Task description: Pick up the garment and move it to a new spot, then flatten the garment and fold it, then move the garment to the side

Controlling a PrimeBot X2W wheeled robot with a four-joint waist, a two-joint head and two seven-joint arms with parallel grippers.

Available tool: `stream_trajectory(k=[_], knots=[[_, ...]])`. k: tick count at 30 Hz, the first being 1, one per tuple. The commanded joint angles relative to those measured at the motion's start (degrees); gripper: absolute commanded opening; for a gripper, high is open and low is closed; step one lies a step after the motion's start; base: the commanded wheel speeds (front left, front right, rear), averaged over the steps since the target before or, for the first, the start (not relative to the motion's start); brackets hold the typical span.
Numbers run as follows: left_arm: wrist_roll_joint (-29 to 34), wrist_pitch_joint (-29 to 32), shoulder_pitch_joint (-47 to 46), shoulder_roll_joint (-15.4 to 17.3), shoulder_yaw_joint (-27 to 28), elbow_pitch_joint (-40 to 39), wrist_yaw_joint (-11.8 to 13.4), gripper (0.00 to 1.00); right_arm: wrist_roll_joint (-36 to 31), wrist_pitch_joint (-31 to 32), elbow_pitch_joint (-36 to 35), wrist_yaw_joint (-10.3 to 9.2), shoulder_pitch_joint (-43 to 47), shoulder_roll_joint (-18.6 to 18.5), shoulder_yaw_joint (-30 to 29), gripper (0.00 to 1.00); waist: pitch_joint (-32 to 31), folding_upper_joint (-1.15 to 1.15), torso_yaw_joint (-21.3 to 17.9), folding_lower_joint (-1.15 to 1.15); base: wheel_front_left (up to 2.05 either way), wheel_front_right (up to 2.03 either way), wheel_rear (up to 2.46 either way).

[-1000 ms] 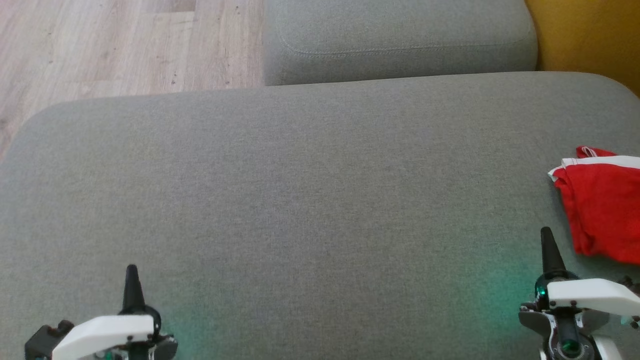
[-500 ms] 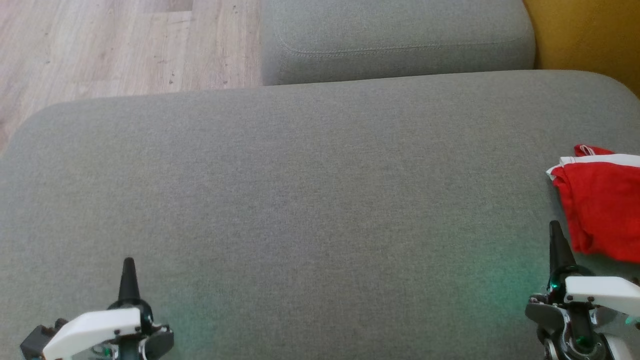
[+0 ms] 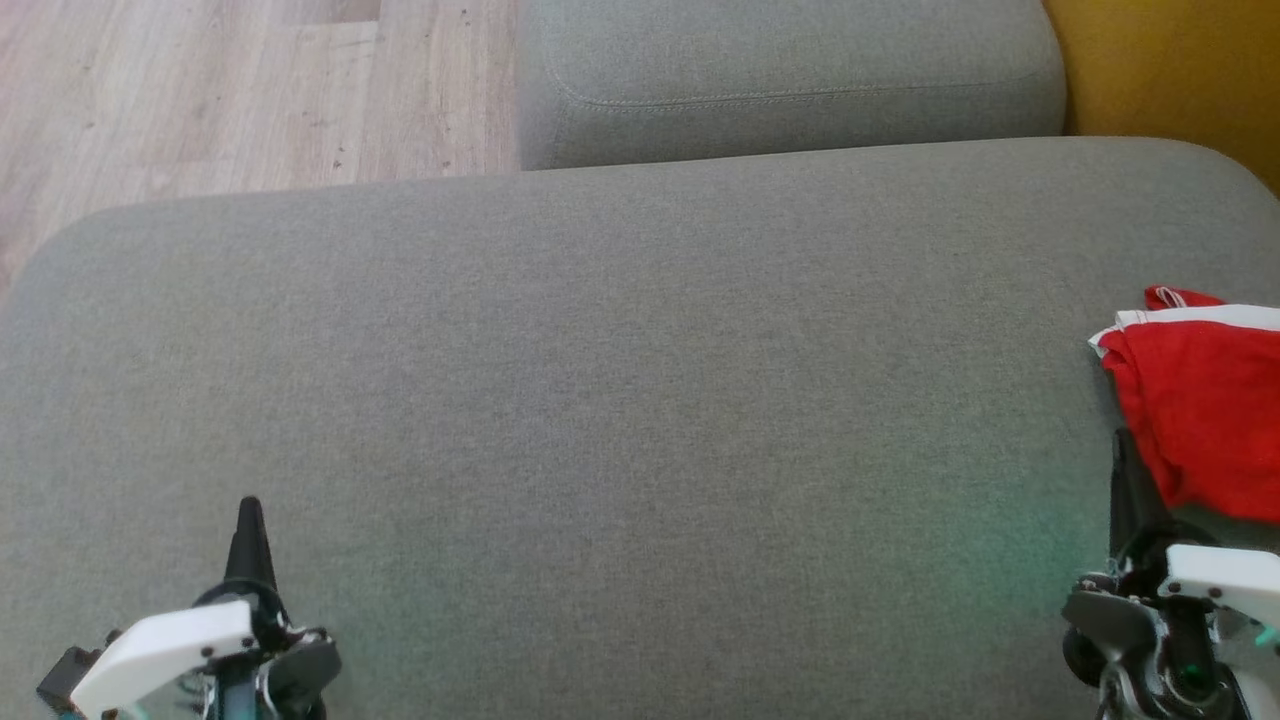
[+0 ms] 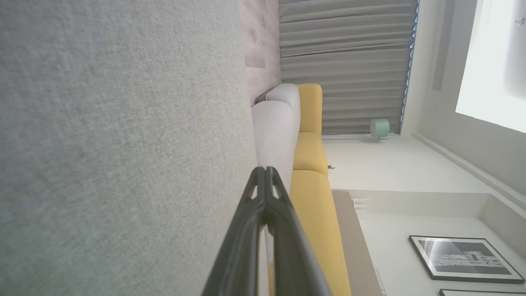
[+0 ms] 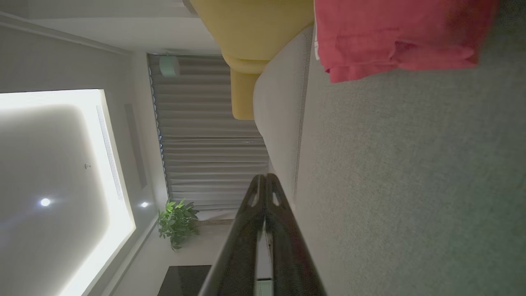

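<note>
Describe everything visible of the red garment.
The red garment is soft, thin-looking cloth with a white band along its far edge and a small loop beyond it. It lies folded in layers on the grey cushion, at the robot's right, cut off by the head view's edge. The shut right hand sits at its near-left corner; contact cannot be told.

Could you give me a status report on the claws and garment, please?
Left claw shut, empty. Right claw shut, empty, beside garment. Garment folded at right edge of cushion. Nothing in the way.
</note>
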Motion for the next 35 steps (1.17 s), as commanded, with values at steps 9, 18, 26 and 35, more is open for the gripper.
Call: stream_trajectory(k=[9, 18, 26, 35], knots=[[-2.9, 0.9, -3.4, 0.3, 2.6, -2.4, -0.8, 0.00, 3.2, 1.1, -3.0, -0.04, -3.2, -0.3, 0.7, 0.00, 0.0, 0.00, -0.1, 0.00, 0.00, 0.00, 0.00], [-2.9, 0.9, -3.4, 0.3, 2.6, -2.4, -0.8, 0.00, 3.2, 1.1, -3.0, -0.04, -3.2, -0.3, 0.7, 0.00, 0.0, 0.00, -0.1, 0.00, 0.00, 0.00, 0.00], [-2.9, 0.9, -3.4, 0.3, 2.6, -2.4, -0.8, 0.00, 3.2, 1.1, -3.0, -0.04, -3.2, -0.3, 0.7, 0.00, 0.0, 0.00, -0.1, 0.00, 0.00, 0.00, 0.00], [-2.9, 0.9, -3.4, 0.3, 2.6, -2.4, -0.8, 0.00, 3.2, 1.1, -3.0, -0.04, -3.2, -0.3, 0.7, 0.00, 0.0, 0.00, -0.1, 0.00, 0.00, 0.00, 0.00]])
